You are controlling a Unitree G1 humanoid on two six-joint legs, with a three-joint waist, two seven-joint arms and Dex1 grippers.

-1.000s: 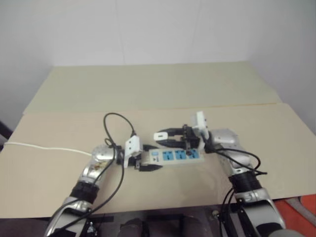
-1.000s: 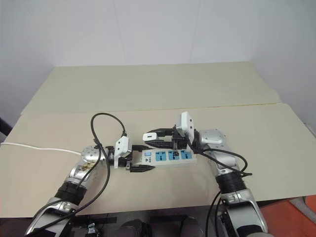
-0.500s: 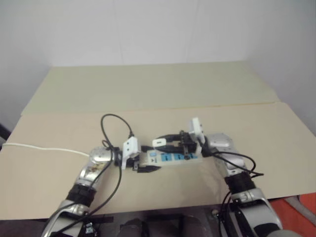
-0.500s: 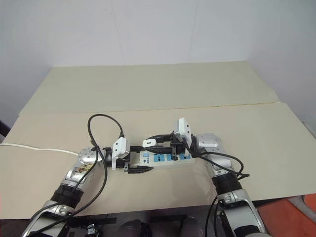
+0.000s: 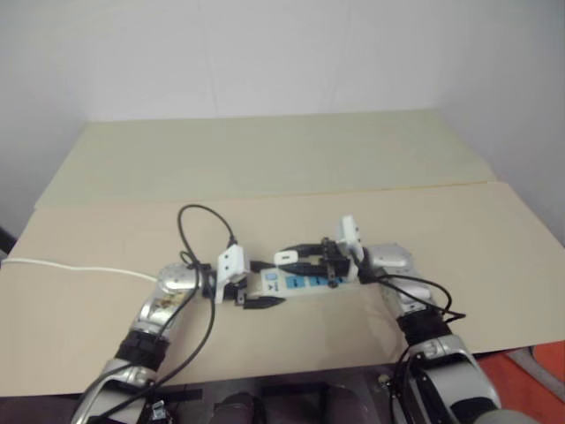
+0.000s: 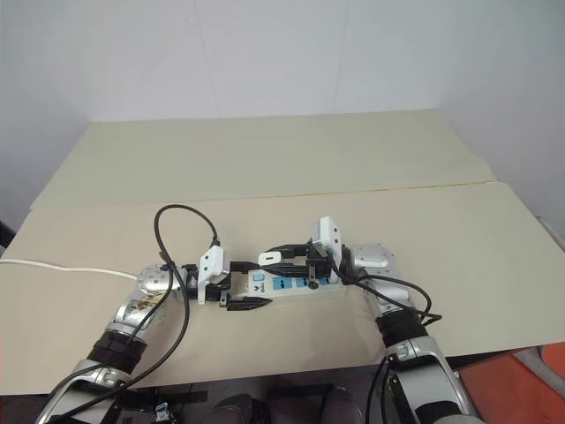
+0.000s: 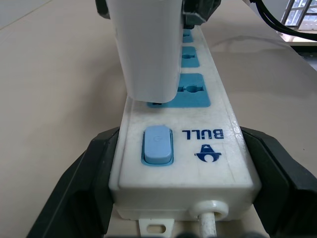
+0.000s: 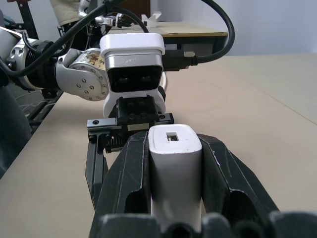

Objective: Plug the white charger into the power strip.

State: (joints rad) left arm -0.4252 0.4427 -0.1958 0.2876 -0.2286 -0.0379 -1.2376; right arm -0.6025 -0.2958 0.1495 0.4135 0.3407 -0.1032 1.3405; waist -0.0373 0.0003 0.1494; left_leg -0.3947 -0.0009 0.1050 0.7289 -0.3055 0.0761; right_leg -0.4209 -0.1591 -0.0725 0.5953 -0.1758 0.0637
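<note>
The power strip [image 6: 296, 285] lies on the table, a white bar with blue sockets and a blue switch [image 7: 157, 145] at its left end. My left gripper [image 6: 259, 286] is shut on that switch end, one black finger [image 7: 81, 183] on each long side. My right gripper [image 6: 267, 258] comes in from the right and is shut on the white charger [image 8: 174, 166], held between its black fingers [image 8: 131, 173]. In the left wrist view the charger [image 7: 146, 47] stands upright with its underside at the socket nearest the switch. I cannot tell how deep its prongs sit.
The strip's thin white cord [image 6: 62, 268] runs left across the tan table [image 6: 441, 238]. A black cable [image 6: 181, 221] loops above my left wrist. A second table section [image 6: 265, 159] lies behind a seam. The front edge is close below both arms.
My right gripper has sunk a little with the charger, bringing it down onto the strip's left end. The left gripper and the strip have stayed put.
</note>
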